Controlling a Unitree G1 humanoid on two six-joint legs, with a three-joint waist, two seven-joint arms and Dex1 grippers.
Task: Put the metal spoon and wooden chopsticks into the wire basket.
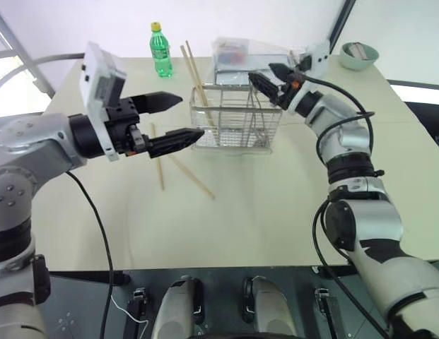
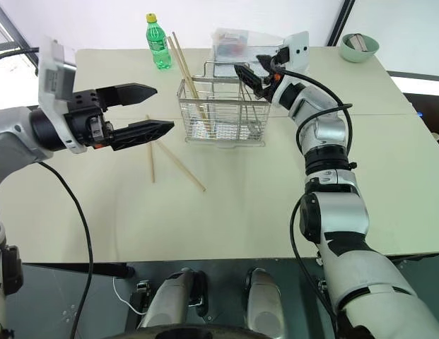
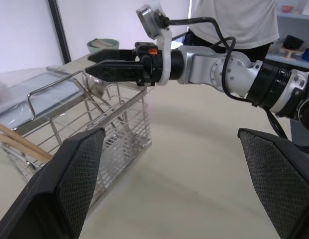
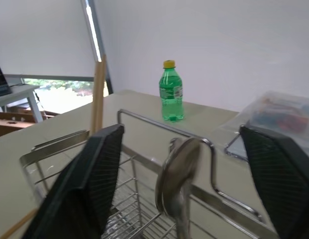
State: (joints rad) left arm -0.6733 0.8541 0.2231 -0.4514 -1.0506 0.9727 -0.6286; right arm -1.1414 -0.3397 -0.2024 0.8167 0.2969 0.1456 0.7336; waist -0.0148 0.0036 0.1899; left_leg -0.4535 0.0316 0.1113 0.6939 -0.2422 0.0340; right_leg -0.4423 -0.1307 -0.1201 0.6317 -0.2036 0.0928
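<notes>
Your right gripper [image 2: 249,75] hangs spread over the right end of the wire basket [image 2: 223,113], clutching nothing. The metal spoon [image 4: 178,179] stands bowl-up inside the basket's right end, just beyond those spread fingers, apparently let go. Two wooden chopsticks [image 2: 185,67] lean upright in the basket's left end, tips well above the rim.

Two more chopsticks on the table [image 2: 276,183], in front of the basket's left corner: one [image 2: 151,159] lying near-to-far, the other [image 2: 181,167] slanting from near the basket toward you and right.

Your left gripper [image 2: 148,108] is spread and empty, held level above the table, left of the basket, fingertips toward it. The loose sticks lie well below those fingers. The left arm is plainly nearer. You'd need to dip down and close across a stick's long axis.
</notes>
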